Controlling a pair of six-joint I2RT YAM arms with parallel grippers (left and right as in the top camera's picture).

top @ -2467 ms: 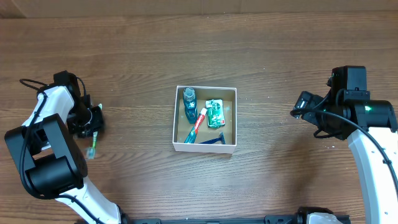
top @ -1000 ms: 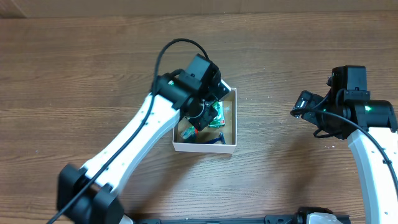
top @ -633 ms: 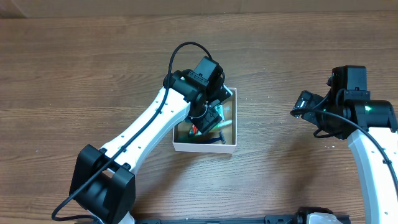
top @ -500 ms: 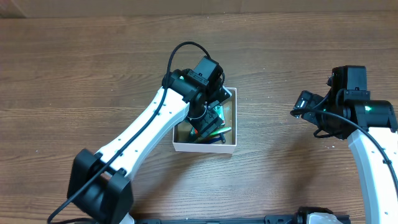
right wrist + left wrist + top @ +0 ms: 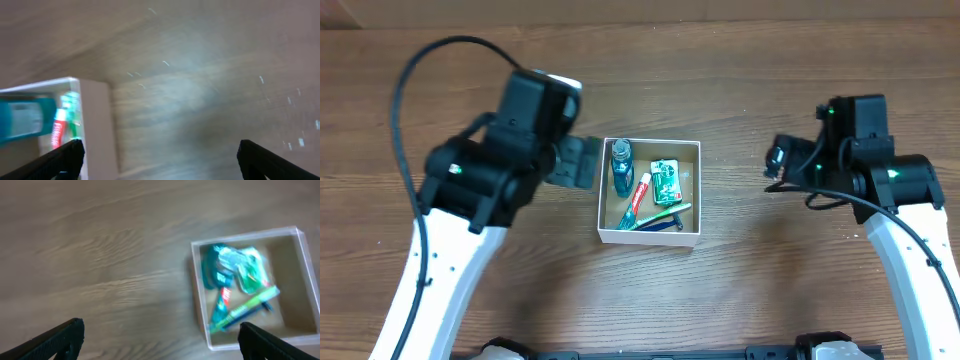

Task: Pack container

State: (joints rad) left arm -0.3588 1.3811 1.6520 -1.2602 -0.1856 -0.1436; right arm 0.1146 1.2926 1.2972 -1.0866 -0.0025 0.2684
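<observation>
The container (image 5: 649, 238), a white-walled square box with a tan floor, sits mid-table. Inside lie a blue bottle (image 5: 622, 166), a red-and-white toothpaste tube (image 5: 639, 196), a green packet (image 5: 666, 180), a green toothbrush (image 5: 663, 214) and a dark razor (image 5: 663, 226). My left gripper (image 5: 574, 162) hovers just left of the box, open and empty. In the left wrist view it (image 5: 162, 342) hangs high over bare wood, the container (image 5: 250, 234) to its right. My right gripper (image 5: 778, 166) is open and empty, right of the box; its wrist view shows the container's wall (image 5: 95, 125) at the left.
Brown wood-grain tabletop (image 5: 470, 80) lies all around the box. The left arm's white link (image 5: 440, 260) runs down the left side and the right arm's link (image 5: 910, 260) down the right side.
The left gripper opened over the container, left the green toothbrush lying inside, and pulled back up and to the left. The right arm shifted slightly left toward the box.
</observation>
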